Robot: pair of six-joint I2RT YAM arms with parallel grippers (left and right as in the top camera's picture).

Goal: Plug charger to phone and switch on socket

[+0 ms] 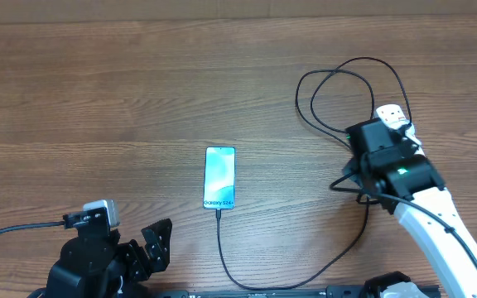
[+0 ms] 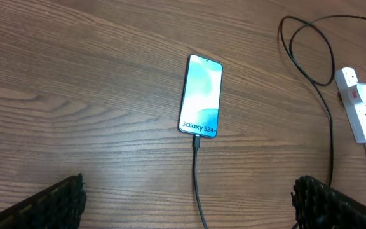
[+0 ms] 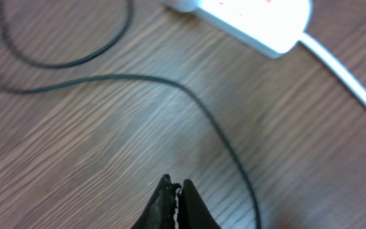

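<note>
Charger point(image 2: 196, 178) meets the phone point(image 2: 201, 95) ahead of left gripper point(image 2: 189, 191), spread wide, empty. We log right gripper point(image 3: 176, 191) pinched together, empty, power strip point(image 3: 253, 19) beyond it.

– Left arm point(image 1: 89, 261)?
– Dark, tucked low; black left gripper point(image 2: 189, 191) fingers spread wide, empty.
– Right?
– White right arm point(image 1: 429, 217) reaches out; black right gripper point(image 3: 177, 205) fingers pressed together, holding nothing.
</note>
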